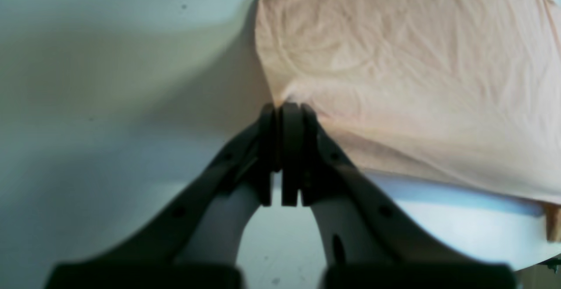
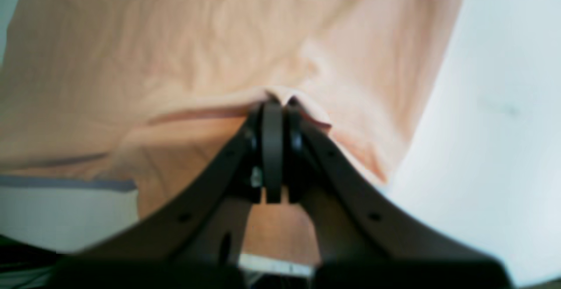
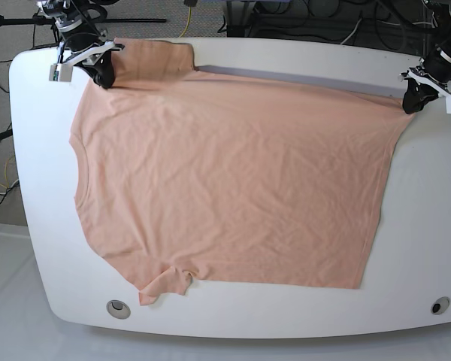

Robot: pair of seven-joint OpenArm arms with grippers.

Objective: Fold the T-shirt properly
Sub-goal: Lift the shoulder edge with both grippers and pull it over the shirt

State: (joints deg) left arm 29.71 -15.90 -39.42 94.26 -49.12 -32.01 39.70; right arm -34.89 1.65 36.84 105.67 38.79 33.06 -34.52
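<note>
A wrinkled peach cotton T-shirt (image 3: 225, 180) lies spread across the white rounded table (image 3: 421, 226). The left gripper (image 3: 415, 100) pinches its corner at two o'clock, jaws closed; the right gripper (image 3: 104, 75) clamps the shoulder fabric at ten o'clock.

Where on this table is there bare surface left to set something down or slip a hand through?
Bare table shows in a wide strip between the T-shirt hem and the base view's right edge, a narrower band along the near edge, and a slim strip past the collar. The far edge is crowded: the left gripper and right gripper both pinch cloth there.
</note>
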